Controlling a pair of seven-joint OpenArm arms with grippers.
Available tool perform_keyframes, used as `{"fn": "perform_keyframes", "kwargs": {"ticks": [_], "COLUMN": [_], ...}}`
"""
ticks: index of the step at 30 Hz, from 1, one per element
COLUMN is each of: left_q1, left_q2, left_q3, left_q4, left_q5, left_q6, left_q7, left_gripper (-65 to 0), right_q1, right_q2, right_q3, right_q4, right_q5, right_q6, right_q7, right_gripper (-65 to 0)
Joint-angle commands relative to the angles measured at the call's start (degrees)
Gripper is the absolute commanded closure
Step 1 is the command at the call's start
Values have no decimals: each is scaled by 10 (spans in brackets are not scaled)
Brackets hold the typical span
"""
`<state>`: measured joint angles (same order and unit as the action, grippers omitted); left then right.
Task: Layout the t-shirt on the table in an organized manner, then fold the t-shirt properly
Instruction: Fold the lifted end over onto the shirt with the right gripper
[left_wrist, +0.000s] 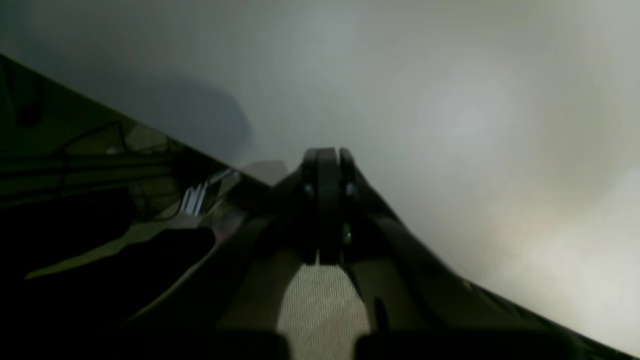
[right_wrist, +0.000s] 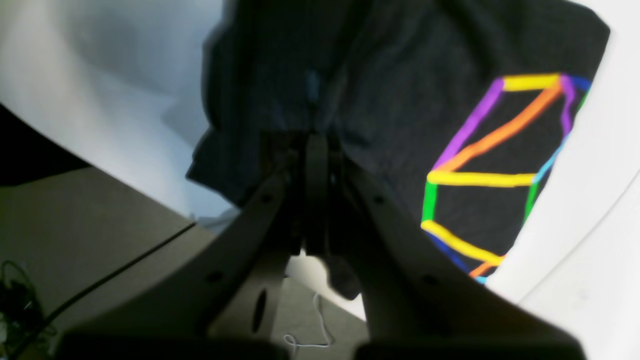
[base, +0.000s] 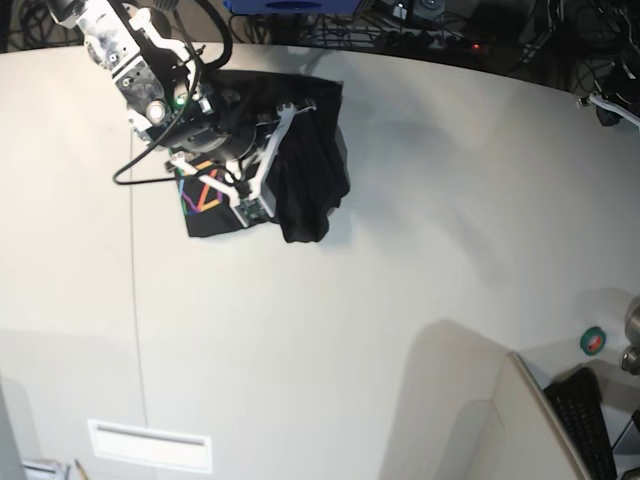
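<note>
The black t-shirt (base: 305, 190) lies bunched at the far left of the off-white table (base: 400, 300), its rainbow line print (base: 200, 192) facing up on the left side. In the right wrist view my right gripper (right_wrist: 315, 145) is shut with nothing in it, above the t-shirt (right_wrist: 400, 100), with the print (right_wrist: 480, 175) to its right. In the left wrist view my left gripper (left_wrist: 327, 152) is shut with nothing in it, over bare table (left_wrist: 450, 100) near the table's edge. Part of the left gripper shows at the upper right edge of the base view.
A thin dark seam (base: 135, 300) runs down the table's left part. An angled beige panel (base: 520, 430), a keyboard (base: 585, 420) and a green roll (base: 593, 341) sit at the lower right. Cables lie behind the far edge (base: 420, 30).
</note>
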<state>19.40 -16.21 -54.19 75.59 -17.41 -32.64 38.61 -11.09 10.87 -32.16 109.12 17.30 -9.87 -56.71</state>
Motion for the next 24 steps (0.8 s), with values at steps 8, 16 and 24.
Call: {"fn": "perform_keyframes", "kwargs": {"ticks": [8, 16, 24], "left_q1": [5, 6, 6], "left_q2": [-11, -10, -10], "left_q3": [-4, -7, -3], "left_q4": [5, 5, 4], "left_q5": [-3, 0, -2], "left_q6": [-1, -1, -1], "left_q7": [-5, -5, -5], "left_gripper": [0, 0, 0], "right_q1": [8, -46, -50], "right_q2": [-2, -5, -5], "right_q3": [-120, -40, 95], "right_q4": [-5, 22, -38], "right_q5": [-23, -201, -200], "right_q6": [3, 3, 7], "right_q7": [7, 33, 104], "right_gripper": [-200, -92, 0]}}
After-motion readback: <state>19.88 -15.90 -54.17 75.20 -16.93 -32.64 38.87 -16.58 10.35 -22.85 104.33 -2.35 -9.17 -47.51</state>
